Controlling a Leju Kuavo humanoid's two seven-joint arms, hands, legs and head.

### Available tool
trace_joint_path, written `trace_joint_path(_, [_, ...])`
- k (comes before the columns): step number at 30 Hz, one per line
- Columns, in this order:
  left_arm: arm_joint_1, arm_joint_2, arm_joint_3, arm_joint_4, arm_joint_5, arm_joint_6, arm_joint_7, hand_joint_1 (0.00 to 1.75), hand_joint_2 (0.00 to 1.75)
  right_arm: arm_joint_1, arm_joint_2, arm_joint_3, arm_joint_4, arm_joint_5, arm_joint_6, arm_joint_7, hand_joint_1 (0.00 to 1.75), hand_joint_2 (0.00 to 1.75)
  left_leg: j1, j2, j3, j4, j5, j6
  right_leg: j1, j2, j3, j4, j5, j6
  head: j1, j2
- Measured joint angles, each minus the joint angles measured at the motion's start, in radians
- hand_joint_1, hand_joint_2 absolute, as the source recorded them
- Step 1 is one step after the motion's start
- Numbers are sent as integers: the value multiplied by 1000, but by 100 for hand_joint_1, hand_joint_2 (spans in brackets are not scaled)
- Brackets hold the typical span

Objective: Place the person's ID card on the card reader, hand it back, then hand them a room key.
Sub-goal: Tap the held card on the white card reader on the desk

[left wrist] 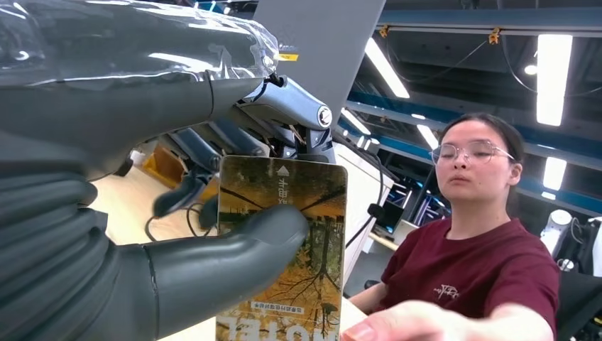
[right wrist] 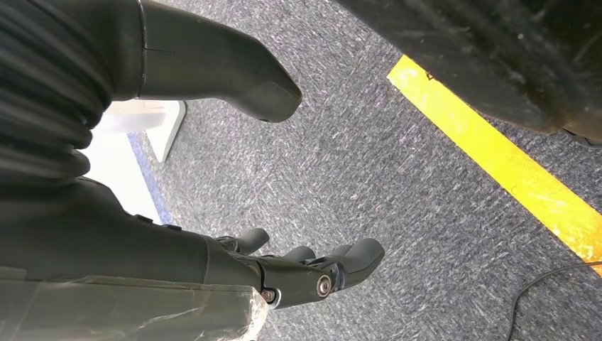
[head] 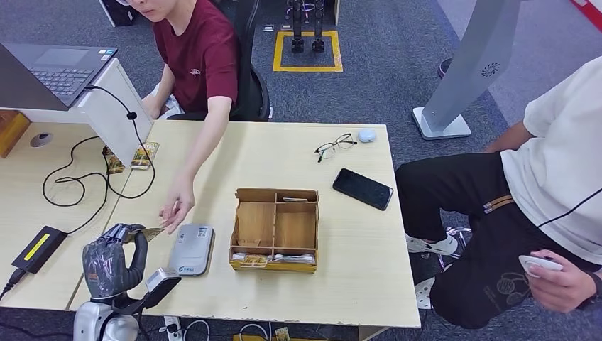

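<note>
Room key card [left wrist: 284, 249]: thin, stiff, light, glossy, judged prone to slipping; pinched flat between thumb and fingers [left wrist: 213, 142] of the left hand [head: 113, 259], free edge toward the person's hand [head: 176, 209], the sensible place to take it. Card reader [head: 192, 249] lies just beside. Right hand [right wrist: 298, 266] hangs empty, fingers apart

Even, bright indoor light falls on the pale surface [head: 341, 234], with soft, short shadows. In the left wrist view, ceiling light strips [left wrist: 552, 57] glare white, and the person's fingertip [left wrist: 397, 328] close to the lens is blurred. The carpet [right wrist: 397, 177] looks sharp and evenly lit
</note>
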Motion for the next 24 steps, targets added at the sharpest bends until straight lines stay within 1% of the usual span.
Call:
trace_joint_path(6, [1, 14, -29, 5, 56, 0, -1, 175, 175, 0, 0, 0, 0, 0, -1, 0, 0, 175, 0, 0, 0, 0, 0, 0, 0, 0, 0, 0, 0, 0, 0, 0])
trace_joint_path(13, [12, 35, -89, 4, 172, 0, -21, 175, 175, 0, -1, 1, 0, 0, -4, -3, 0, 175, 0, 0, 0, 0, 0, 0, 0, 0, 0, 0, 0, 0, 0, 0])
trace_joint_path(18, [17, 43, -115, 4, 185, 0, -21, 175, 175, 0, -1, 1, 0, 0, -6, -3, 0, 175, 0, 0, 0, 0, 0, 0, 0, 0, 0, 0, 0, 0, 0, 0])
trace_joint_path(24, [19, 49, -126, 3, 188, 0, -21, 175, 175, 0, -1, 1, 0, 0, -7, -3, 0, 175, 0, 0, 0, 0, 0, 0, 0, 0, 0, 0, 0, 0, 0, 0])
